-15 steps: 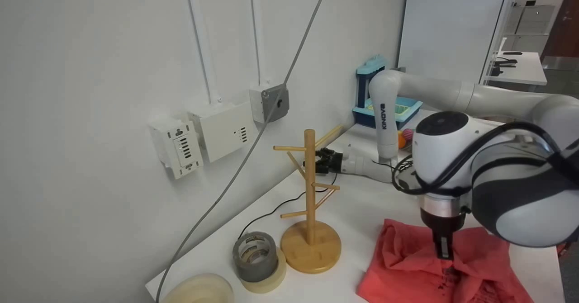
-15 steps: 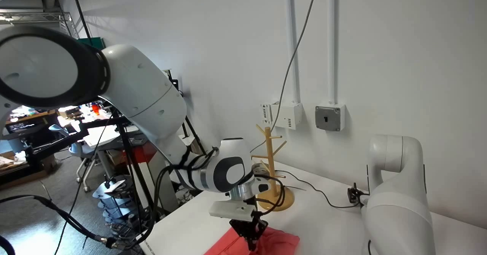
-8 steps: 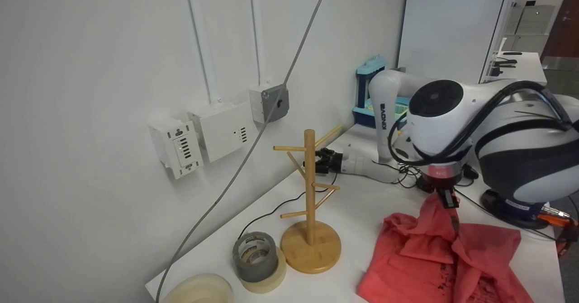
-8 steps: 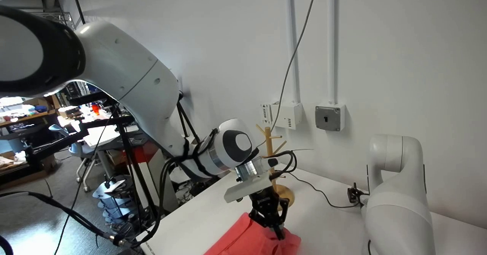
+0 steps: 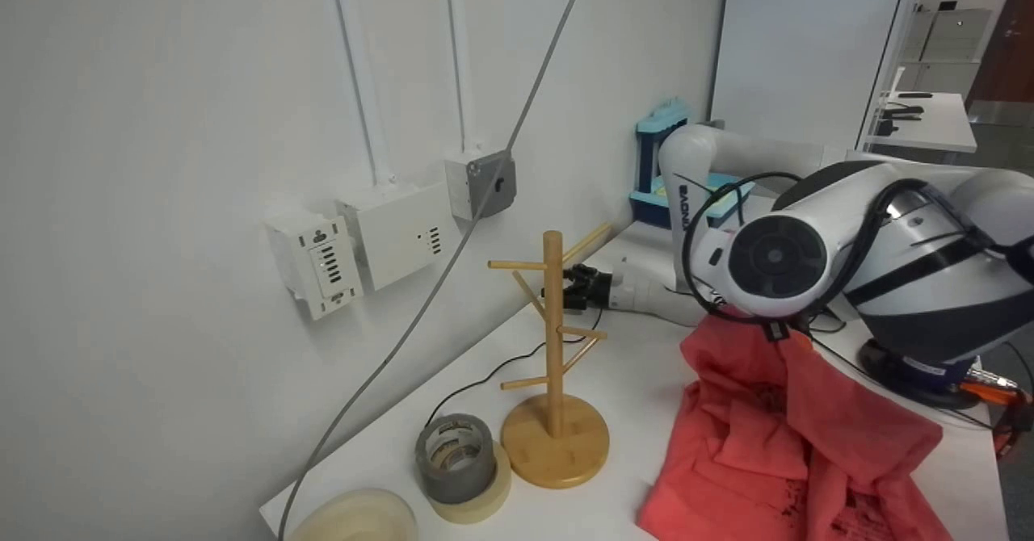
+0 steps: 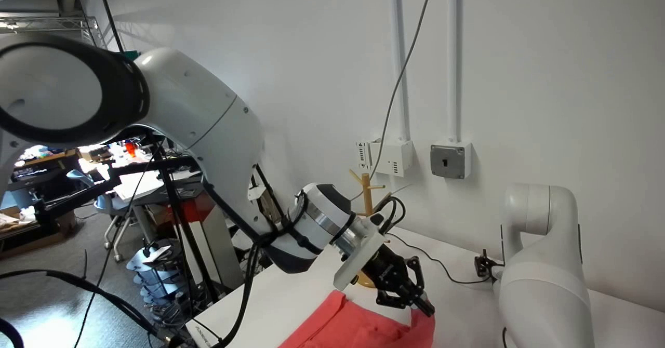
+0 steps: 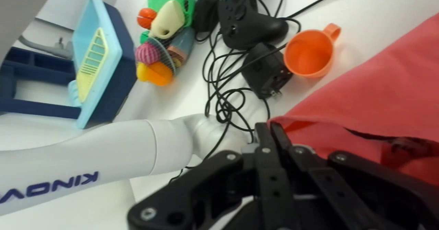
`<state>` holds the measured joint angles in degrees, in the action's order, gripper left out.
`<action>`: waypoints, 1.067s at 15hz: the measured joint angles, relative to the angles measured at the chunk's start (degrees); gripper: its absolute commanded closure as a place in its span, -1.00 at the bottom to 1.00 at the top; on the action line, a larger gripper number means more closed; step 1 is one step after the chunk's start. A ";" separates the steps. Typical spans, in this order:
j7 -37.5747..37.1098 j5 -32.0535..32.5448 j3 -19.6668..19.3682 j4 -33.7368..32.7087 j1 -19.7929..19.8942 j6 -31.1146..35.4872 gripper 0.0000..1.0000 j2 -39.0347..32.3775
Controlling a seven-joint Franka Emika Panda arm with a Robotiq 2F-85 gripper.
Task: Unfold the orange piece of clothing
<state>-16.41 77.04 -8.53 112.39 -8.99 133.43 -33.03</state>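
The orange piece of clothing is a wrinkled coral-red garment with dark print, lying on the table in an exterior view (image 5: pixel 751 452). It also shows at the bottom of an exterior view (image 6: pixel 353 327) and on the right of the wrist view (image 7: pixel 384 96). My gripper is tilted forward, its fingertips (image 7: pixel 268 126) closed on a corner of the fabric. From there the cloth rises off the table in a slanting fold. In an exterior view the gripper (image 6: pixel 427 308) holds the raised edge. In an exterior view the arm's wrist mostly hides the gripper.
A wooden peg stand (image 5: pixel 555 436), tape rolls (image 5: pixel 456 460) and a pale bowl (image 5: pixel 355 517) stand beside the garment. A second white arm (image 7: pixel 85 151) lies near the gripper. An orange cup (image 7: pixel 308 55), black cables, a controller (image 7: pixel 247 24) and a toy sink (image 7: pixel 99 61) are beyond.
My gripper has risen from the garment, tilted, and moved toward the second arm. The held fabric has been lifted and pulled along, so the cloth's upper part now spreads farther up the table.
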 measured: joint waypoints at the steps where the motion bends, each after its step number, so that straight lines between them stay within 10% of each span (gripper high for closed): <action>1: -3.06 3.85 0.05 -0.71 0.00 -1.11 0.39 -1.11; 5: -14.04 14.98 1.49 -2.74 -0.01 -10.38 -0.20 -4.98; 10: -18.43 14.34 5.64 -3.46 1.10 -19.25 -0.98 -6.72; 16: -11.76 0.42 10.81 -2.88 5.63 -16.70 -1.00 -2.52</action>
<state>-28.17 77.46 2.28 109.51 -3.36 116.72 -35.55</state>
